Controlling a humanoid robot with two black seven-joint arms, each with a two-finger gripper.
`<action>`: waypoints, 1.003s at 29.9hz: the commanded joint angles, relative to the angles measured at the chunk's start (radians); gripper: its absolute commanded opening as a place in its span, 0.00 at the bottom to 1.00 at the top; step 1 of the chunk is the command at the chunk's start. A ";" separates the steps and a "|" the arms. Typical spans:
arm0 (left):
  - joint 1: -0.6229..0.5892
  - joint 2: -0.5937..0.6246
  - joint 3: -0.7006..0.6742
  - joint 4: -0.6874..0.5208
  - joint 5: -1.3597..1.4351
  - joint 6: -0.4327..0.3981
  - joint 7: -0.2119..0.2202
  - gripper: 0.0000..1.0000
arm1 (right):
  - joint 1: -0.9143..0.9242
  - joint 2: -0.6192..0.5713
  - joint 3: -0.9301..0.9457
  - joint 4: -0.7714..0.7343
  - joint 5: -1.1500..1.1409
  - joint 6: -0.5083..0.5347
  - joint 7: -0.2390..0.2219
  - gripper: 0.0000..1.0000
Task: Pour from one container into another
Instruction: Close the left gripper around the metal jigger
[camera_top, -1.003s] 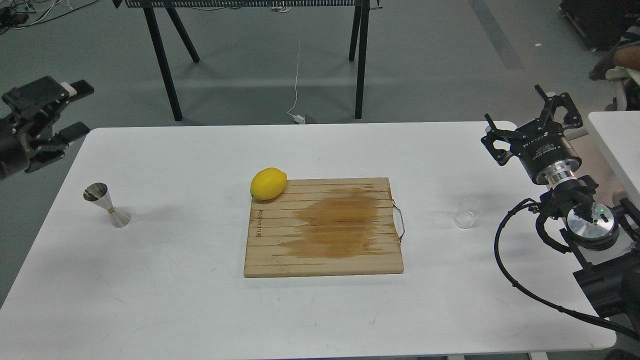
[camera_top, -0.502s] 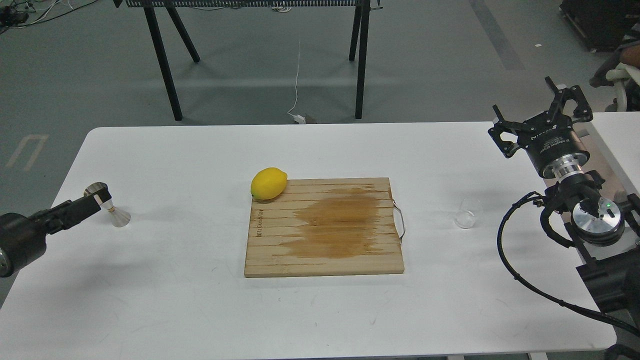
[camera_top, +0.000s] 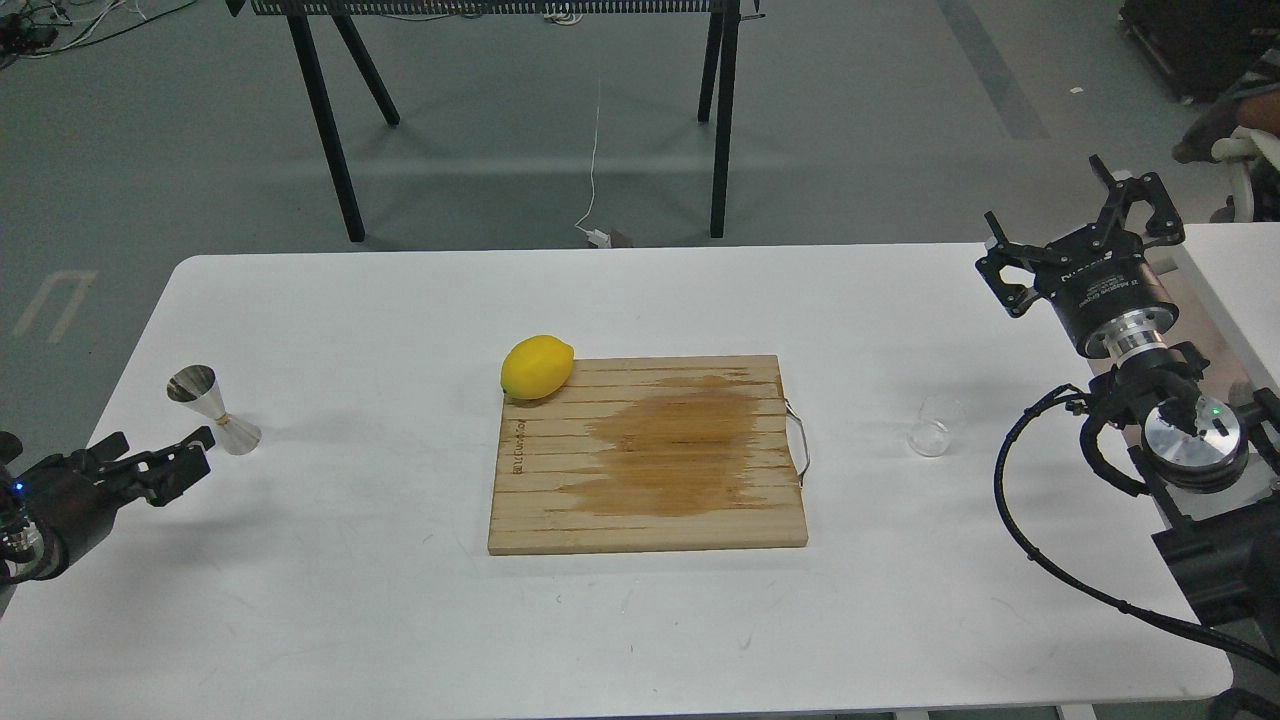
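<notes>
Wooden board (camera_top: 648, 455) and lemon (camera_top: 537, 367) between jigger (camera_top: 213, 409), glass cup (camera_top: 936, 427)

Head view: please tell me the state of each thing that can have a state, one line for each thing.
jigger: upright on the table, not held.
glass cup: upright on the table, not held, contents cannot be told.
lemon: whole, on the board's corner.
cutting board: flat, with a dark wet-looking patch.
left gripper: holds nothing, opening unclear.
right gripper: open, empty.
</notes>
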 joint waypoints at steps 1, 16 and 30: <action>-0.007 -0.072 -0.001 0.076 0.009 0.014 0.011 0.99 | -0.001 0.000 0.000 0.000 0.000 -0.002 0.001 0.99; -0.081 -0.251 -0.015 0.330 0.063 0.026 0.011 0.98 | 0.013 -0.002 -0.012 0.004 0.000 0.003 0.001 0.99; -0.152 -0.392 0.002 0.537 0.064 0.017 0.002 0.92 | 0.011 -0.008 -0.012 0.003 0.000 0.003 0.001 0.99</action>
